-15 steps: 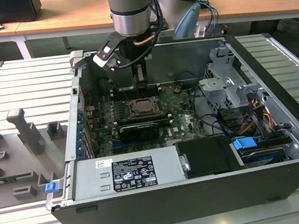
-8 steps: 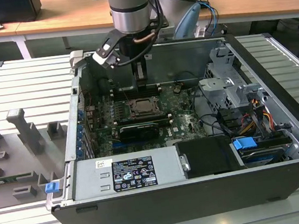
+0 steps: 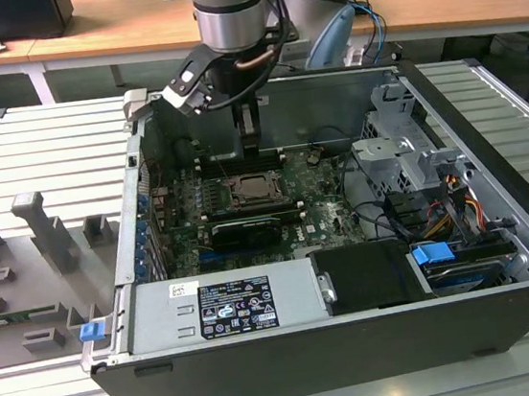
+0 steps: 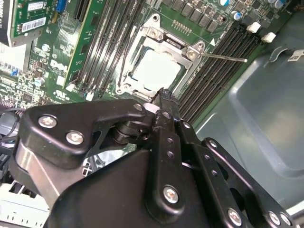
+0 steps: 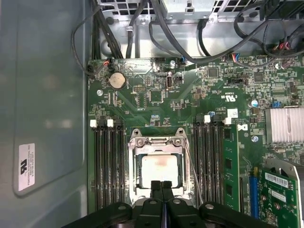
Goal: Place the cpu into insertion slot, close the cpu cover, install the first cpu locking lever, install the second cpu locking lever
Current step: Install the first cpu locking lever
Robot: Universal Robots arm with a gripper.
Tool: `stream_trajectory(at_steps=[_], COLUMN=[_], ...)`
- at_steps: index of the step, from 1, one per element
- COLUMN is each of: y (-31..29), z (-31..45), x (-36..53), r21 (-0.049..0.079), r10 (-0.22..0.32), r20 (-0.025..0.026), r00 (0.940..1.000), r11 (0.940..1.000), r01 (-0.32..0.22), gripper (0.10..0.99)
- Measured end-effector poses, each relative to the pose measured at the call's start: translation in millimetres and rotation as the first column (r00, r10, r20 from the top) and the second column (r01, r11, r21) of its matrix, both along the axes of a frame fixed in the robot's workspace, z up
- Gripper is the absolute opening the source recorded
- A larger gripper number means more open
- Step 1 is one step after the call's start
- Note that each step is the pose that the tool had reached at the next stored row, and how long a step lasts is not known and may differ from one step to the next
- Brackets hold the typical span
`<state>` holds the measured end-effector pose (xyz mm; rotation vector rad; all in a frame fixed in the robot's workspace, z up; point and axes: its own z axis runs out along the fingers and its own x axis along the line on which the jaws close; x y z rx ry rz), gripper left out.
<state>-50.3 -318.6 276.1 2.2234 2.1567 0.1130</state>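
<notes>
While the gripper (image 5: pixel 161 183) hovered at the edge of the insertion slot (image 5: pixel 156 134) with fingers pinched together on nothing, the cpu (image 5: pixel 157 170) sat inside that slot — cpu cover (image 5: pixel 134 166) lying flat around it, framing its top.

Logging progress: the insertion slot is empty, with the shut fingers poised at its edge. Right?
Not empty: in the first wrist view the cpu lies in the insertion slot. The shut fingers are poised at its edge.
</notes>
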Motion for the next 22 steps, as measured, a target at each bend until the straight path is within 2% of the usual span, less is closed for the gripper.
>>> stream_trajectory(at_steps=[2,4,7,13,14,18,19,20,22], y=[0.0,0.0,0.0,0.0,0.0,0.0,0.0,0.0,0.0], z=[5.0,6.2,6.2,5.4,5.2,4.5,4.5,4.4,4.3], x=[0.0,0.0,0.0,-1.1,-1.2,-1.2,-1.2,-1.2,-1.2], r21=[0.000,0.000,0.000,-0.002,-0.002,-0.002,-0.002,-0.002,-0.002], r10=[0.000,0.008,0.070,0.167,0.186,0.273,0.301,0.348,0.377], r20=[0.0001,0.0001,-0.0007,-0.0028,-0.0035,-0.0043,-0.0044,-0.0044,-0.0044], r00=[1.0000,1.0000,0.9976,0.9859,0.9825,0.9621,0.9535,0.9375,0.9260], r11=[1.0000,1.0000,0.9976,0.9859,0.9825,0.9621,0.9535,0.9375,0.9261], r01=[0.000,-0.008,-0.070,-0.167,-0.186,-0.273,-0.301,-0.348,-0.377], gripper=[0.106,0.106,0.106,0.106,0.106,0.106,0.106,0.106,0.106])
